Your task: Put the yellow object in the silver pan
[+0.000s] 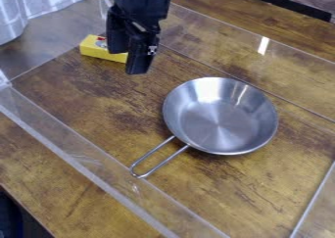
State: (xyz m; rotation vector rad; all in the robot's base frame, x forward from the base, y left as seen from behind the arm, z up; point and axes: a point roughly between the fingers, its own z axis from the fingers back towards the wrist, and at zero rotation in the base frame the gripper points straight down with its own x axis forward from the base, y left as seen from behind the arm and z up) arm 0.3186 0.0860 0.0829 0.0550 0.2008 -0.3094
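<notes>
The pan [221,117] was bare metal, its inside smooth with a soft, brushed-looking shine, and its wire handle [160,157] was metal too, thin and glossy. The table [98,100] was brown wood with visible grain, low in sheen. The clear strip [98,164] along its edge looked like smooth, shiny plastic. The gripper [136,68] was black and mostly matt, probably plastic, though its dark parts blurred together.

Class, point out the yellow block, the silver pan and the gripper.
Yellow block [94,48]: camera view, its uncovered left part.
Silver pan [220,117]: camera view, inner base.
Gripper [135,70]: camera view, midway between fingertips.
</notes>
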